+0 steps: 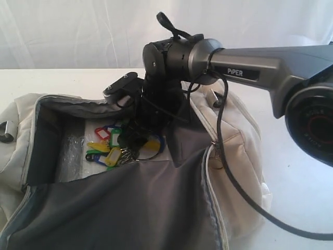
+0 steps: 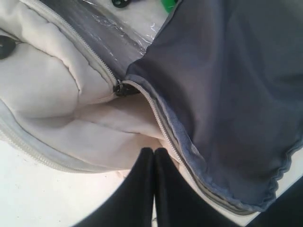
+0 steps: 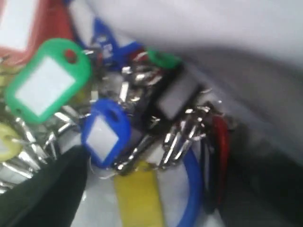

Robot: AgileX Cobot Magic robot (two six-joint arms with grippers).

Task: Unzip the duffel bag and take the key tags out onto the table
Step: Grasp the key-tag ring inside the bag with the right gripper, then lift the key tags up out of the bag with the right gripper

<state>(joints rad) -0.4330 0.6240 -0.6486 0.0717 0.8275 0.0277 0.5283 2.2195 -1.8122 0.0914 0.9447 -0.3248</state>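
Note:
The cream-beige duffel bag [image 1: 231, 122] lies unzipped on the white table [image 1: 52, 80], its dark grey lining flap [image 1: 130, 203] folded toward the camera. Inside on the bag floor lie the key tags [image 1: 110, 148], a bunch of red, blue, yellow, green and black ones on metal rings [image 3: 142, 127]. My right gripper [image 1: 136, 139] reaches down into the bag onto the bunch; its jaws stand open on either side of the tags [image 3: 151, 189]. My left gripper [image 2: 154, 153] is shut on the bag's beige outside near the zipper slider [image 2: 122, 88].
A clear plastic sheet [image 1: 70, 148] covers the bag floor. The right arm's black cable [image 1: 229, 172] hangs over the bag's right end. A webbing strap with a ring [image 1: 5, 130] sits at the bag's left end. White curtain behind the table.

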